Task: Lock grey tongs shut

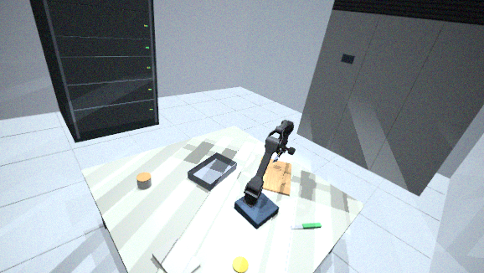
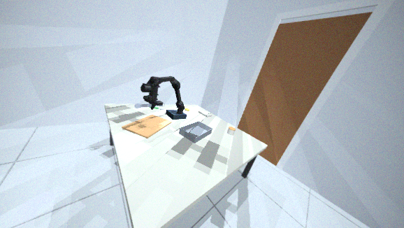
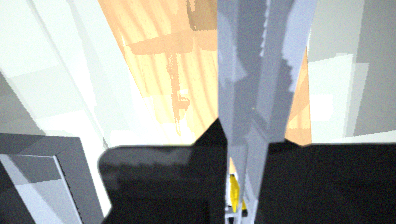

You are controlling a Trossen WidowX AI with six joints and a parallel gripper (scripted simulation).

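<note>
My gripper is shut on the grey tongs, raised above the wooden board. In the wrist view the tongs' two long arms lie close together between the black fingers and run up out of the picture. A small yellow piece shows between the fingers at the bottom. The tongs' far end is out of the wrist view, and the top and exterior views are too small to tell whether they are locked. The roasting tin stands beside the board with no tongs on it.
The arm's blue base stands near the board. An orange-topped round pot is beyond the tin. A green-handled tool, a yellow disc and a pale slab lie on the table.
</note>
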